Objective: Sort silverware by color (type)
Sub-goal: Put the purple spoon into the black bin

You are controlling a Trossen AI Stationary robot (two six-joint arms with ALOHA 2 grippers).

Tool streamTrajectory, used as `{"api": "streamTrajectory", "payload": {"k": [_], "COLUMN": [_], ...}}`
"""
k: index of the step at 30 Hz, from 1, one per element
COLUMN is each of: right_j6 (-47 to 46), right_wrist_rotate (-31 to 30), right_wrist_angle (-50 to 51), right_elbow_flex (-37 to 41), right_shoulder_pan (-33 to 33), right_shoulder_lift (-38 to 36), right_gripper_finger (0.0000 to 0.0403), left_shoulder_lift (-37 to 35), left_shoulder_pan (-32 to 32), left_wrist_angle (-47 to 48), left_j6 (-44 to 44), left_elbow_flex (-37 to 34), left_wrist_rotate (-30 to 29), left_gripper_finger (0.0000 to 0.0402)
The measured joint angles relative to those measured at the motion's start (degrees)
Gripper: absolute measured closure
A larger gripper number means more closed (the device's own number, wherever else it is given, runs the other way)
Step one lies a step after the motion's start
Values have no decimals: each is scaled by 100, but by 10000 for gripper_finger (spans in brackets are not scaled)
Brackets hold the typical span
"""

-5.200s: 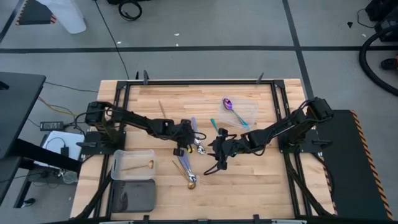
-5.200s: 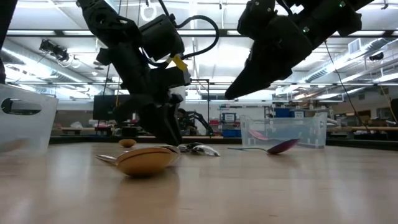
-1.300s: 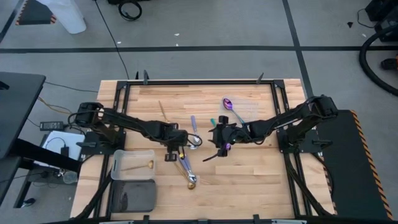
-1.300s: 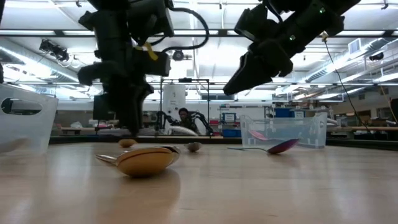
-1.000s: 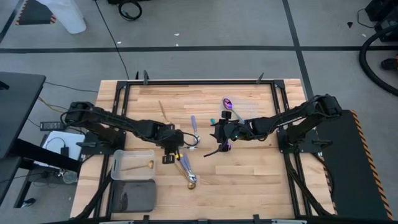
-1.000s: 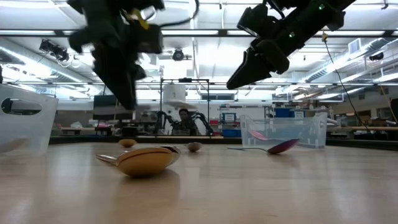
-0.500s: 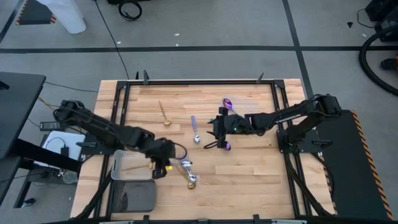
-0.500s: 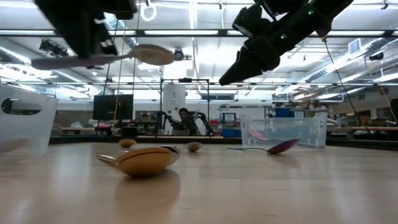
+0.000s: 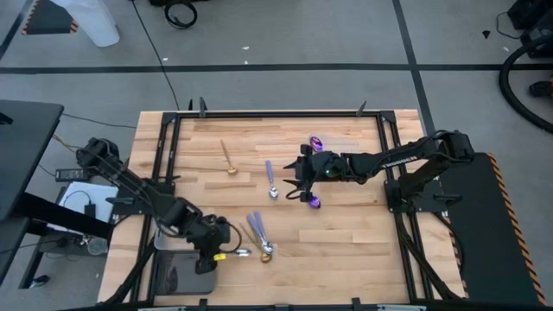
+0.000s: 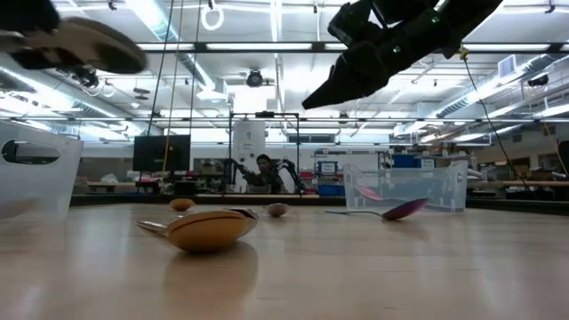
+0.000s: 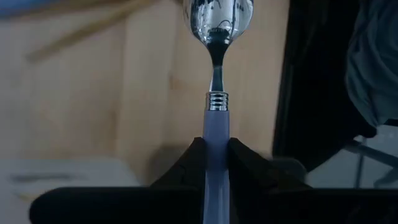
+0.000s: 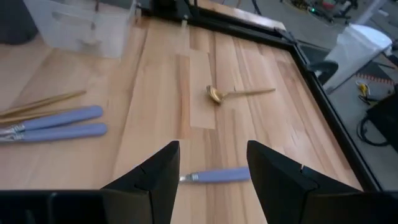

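A lavender-handled silver spoon (image 11: 216, 124) is clamped in the left gripper (image 9: 210, 244) above the near-left containers (image 9: 175, 275). It should be lowered level before release. The right gripper (image 9: 302, 180) hangs spread and empty mid-table.

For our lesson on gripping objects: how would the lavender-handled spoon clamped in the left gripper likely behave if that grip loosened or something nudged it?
The lavender-handled spoon looks like rigid metal, so it probably won't flex. Its handle looks smooth and slim, pinched partway along by the left gripper, so it may slip or pivot. The polished bowl sticks out far ahead, likely making it front-heavy.
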State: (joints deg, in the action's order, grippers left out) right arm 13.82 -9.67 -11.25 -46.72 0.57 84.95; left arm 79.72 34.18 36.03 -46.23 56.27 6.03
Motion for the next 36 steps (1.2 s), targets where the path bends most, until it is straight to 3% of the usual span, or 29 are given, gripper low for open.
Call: {"api": "streamTrajectory", "payload": {"k": [19, 36], "right_j6": [328, 357], "right_wrist_rotate": [398, 529], "right_wrist_angle": [-526, -719], "right_elbow_flex": [0, 0], "right_shoulder_pan": [328, 359], "right_shoulder_lift": [0, 0], "right_gripper_finger": [206, 206], "left_shoulder_lift": [0, 0], "left_shoulder_pan": [1583, 3081], "left_wrist_angle": [487, 839], "left_j6": [-2659, -4513], "left_elbow_flex": [0, 0], "left_wrist_rotate": [-327, -1850], "left_gripper_finger": [350, 350]}}
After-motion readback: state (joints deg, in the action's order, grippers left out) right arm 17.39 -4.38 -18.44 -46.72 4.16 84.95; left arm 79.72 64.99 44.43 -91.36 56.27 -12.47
